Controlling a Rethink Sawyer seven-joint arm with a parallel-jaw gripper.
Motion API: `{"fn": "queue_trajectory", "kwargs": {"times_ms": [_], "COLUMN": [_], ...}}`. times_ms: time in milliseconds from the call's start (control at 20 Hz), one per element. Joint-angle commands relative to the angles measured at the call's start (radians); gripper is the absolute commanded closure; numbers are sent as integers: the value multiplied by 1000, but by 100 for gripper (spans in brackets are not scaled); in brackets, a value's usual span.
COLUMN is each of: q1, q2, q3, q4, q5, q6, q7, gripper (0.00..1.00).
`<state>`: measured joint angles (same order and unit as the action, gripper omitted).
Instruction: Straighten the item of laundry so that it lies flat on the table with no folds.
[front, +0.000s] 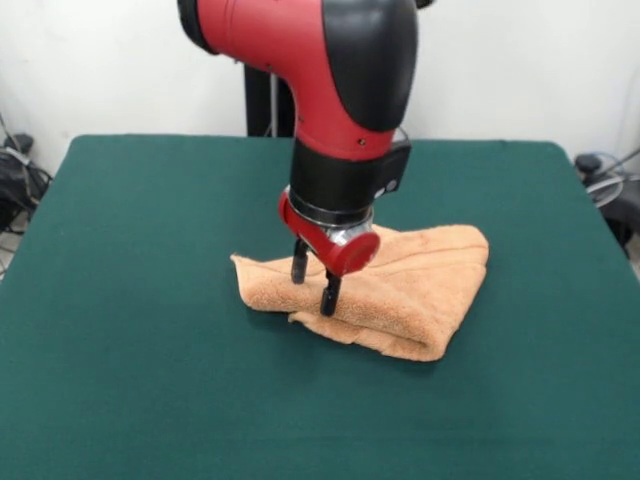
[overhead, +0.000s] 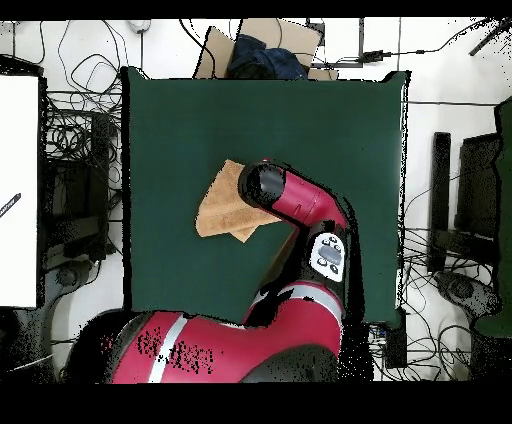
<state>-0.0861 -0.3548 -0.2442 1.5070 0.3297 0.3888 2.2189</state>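
Note:
The orange-tan towel (front: 420, 285) lies folded over on itself in a thick, rumpled wedge at the middle of the dark green table (front: 130, 320). In the front view its folded edge faces the front left. My gripper (front: 314, 283) points down over the towel's left part in that view, open, its two black fingers (front: 299, 264) apart with the tips at the towel's surface. Nothing is held between them. In the overhead view the towel (overhead: 220, 205) shows left of the arm's wrist (overhead: 265, 185), which hides the gripper and part of the towel.
The red arm (front: 320, 60) comes down from the top of the front view over the table's middle. Cables (overhead: 75, 130) and gear lie off the table's sides. A cardboard box (overhead: 265, 50) stands beyond the table's far edge in the overhead view.

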Motion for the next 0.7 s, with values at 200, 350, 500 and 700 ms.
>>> {"fn": "queue_trajectory", "kwargs": {"times_ms": [200,350,500,700], "q1": [15,27,34,26], "q2": [56,79,117,149], "q3": [85,72,58,69], "q4": [-56,-79,-117,-128], "q5": [-55,-52,-50,-44], "q6": [-65,-63,-65,-84], "q7": [59,68,74,79], "gripper": [0,0,0,0]}}
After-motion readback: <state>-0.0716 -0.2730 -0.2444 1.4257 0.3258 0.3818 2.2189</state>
